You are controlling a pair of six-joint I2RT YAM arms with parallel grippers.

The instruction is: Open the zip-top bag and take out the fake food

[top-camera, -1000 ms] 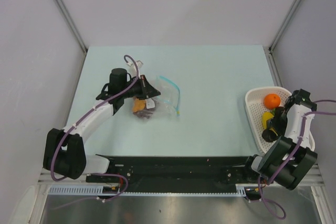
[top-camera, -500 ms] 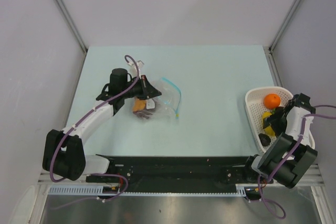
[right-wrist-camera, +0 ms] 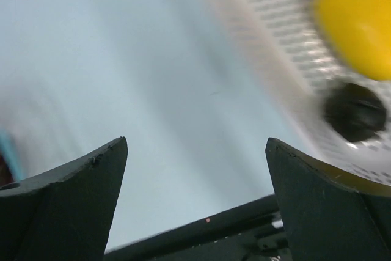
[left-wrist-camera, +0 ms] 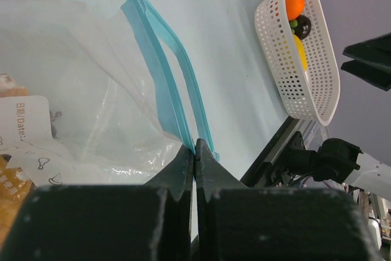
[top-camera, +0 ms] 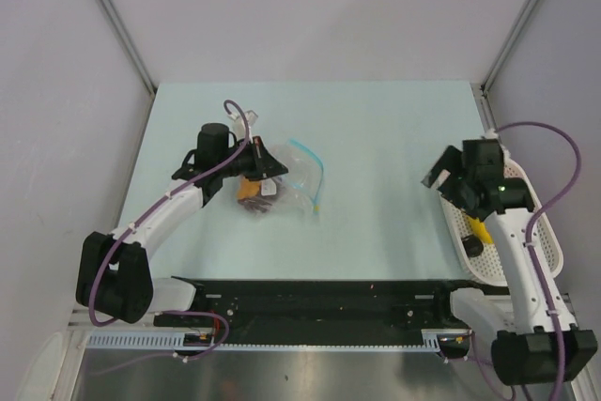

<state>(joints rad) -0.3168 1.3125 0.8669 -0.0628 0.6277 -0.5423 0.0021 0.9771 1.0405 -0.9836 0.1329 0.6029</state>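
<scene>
Bag (top-camera: 299, 183) lay on the counter (top-camera: 376, 129) right at the tip of my left gripper (top-camera: 269, 168) and spread away from it. Through the left wrist camera I saw that gripper (left-wrist-camera: 194, 154) pinched closed on the bag's (left-wrist-camera: 104, 84) clear plastic, at the near end of the blue zip strip (left-wrist-camera: 165, 71). The strip ran away from the fingertips, and its two halves stood parted along the middle. Some toy food (top-camera: 252, 192) sat inside the bag, just below the left gripper: orange-brown and dark pieces that I could not tell apart any further.

My right gripper (top-camera: 443, 176) hung over the counter, well apart from the bag, which lay off to its left. Its wrist view was blurred, but the gripper (right-wrist-camera: 195, 151) was plainly spread wide and held nothing. The white basket (top-camera: 545, 232) sat just beside it on the right, with a yellow piece (right-wrist-camera: 357, 22) and a dark round piece (right-wrist-camera: 355, 111) inside. From the left wrist I also made out an orange ball (left-wrist-camera: 294, 1) at the basket's (left-wrist-camera: 317, 84) far end.
</scene>
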